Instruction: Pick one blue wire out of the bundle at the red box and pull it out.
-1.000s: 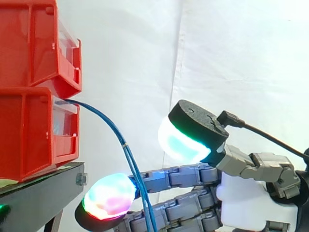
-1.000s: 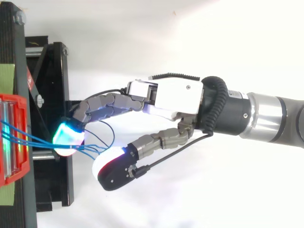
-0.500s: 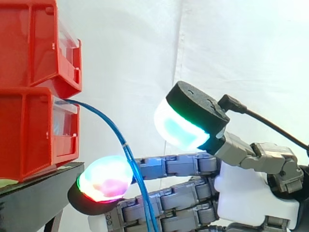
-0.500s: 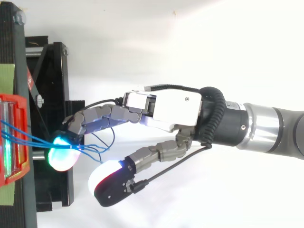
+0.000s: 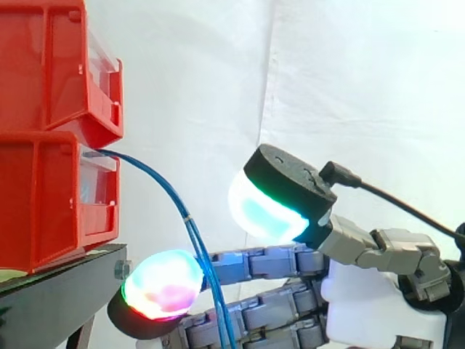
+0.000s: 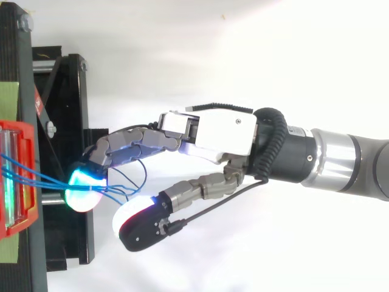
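Several thin blue wires (image 5: 171, 193) leave the front of the lower red bin (image 5: 43, 203) and arc down to the right. In the top view the wires (image 6: 42, 178) run from the red bin (image 6: 18, 131) over a glowing fingertip (image 6: 82, 190) and end in small loops. My hand (image 6: 219, 131) reaches in from the right with bent fingers crossing the wires. Its thumb pad (image 5: 265, 211) stands apart, above the fingers, and pinches nothing. In the side view the wires pass just beside the lit fingertip (image 5: 163, 283).
Another red bin (image 5: 51, 65) is stacked on the lower one. Both stand on a black stand (image 5: 62, 291), whose frame (image 6: 73, 91) lies under the fingertips. A white curtain hangs behind.
The hand crept a little toward the bins. The thumb rose and sank with the fingers and has come slightly nearer them. The wires have barely moved.
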